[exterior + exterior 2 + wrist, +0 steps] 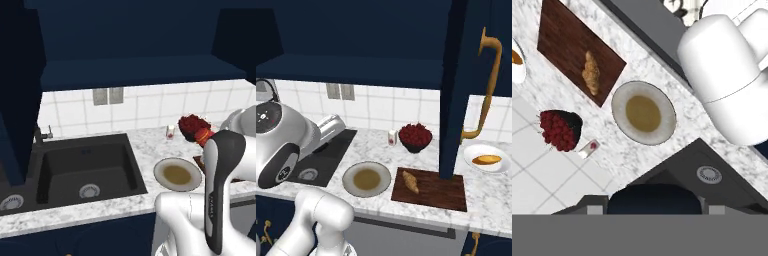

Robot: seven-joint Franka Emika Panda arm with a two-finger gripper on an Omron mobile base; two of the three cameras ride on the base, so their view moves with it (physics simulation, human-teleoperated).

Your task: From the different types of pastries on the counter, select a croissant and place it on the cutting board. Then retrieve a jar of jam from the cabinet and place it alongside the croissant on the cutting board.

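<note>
Croissant (410, 182) already on cutting board (441, 192). Jam jar next: probably rigid, slick, so grab mid-body. Finger state: can't tell.

white tiled wall (406, 107), black sink (82, 167)

White-and-grey marbled counter (376, 150). Dark reddish-brown cutting board (436, 192) under a golden-brown croissant (410, 182). Round beige plate (366, 179) with a duller tan centre. Dark bowl (415, 137) heaped with deep red berries. Black sink (85, 170). Navy-blue cabinet (461, 75) with brass handle (487, 85). White tiled wall (401, 107).
</note>
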